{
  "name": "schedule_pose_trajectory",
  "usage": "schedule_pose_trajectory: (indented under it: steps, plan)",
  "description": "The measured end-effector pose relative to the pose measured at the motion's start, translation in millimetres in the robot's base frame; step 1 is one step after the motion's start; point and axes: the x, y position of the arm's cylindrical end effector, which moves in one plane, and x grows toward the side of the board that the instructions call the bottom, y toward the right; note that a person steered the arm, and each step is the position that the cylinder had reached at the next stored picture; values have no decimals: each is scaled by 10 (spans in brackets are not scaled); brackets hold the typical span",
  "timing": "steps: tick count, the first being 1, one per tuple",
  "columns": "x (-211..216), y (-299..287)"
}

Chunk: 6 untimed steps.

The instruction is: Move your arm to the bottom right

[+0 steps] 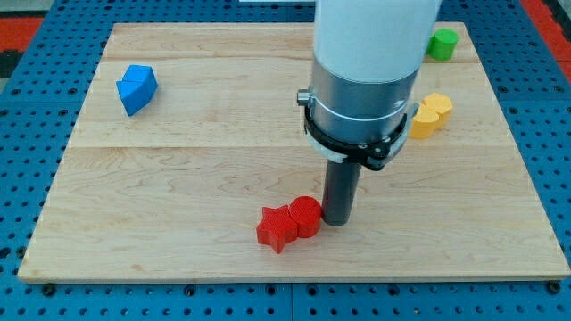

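Jaws: none – rod upright | my tip (337, 221) touching red cylinder (305, 215) – its right

Your arm (375, 36): wide white cylindrical housing up top | below it a brushed grey metal collar (361, 98) | black clamp ring (352, 143) around the collar's lower edge, with a small black lug at its 4 o'clock | small silver screw head at 9 o'clock | straight dark rod (340, 187) ending in my tip (337, 221).
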Motion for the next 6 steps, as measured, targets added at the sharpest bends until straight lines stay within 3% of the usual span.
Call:
schedule_pose_trajectory:
  steps: [3, 4, 6]
  plan:
    - [-139, 9]
    - [-455, 427]
    - [-480, 717]
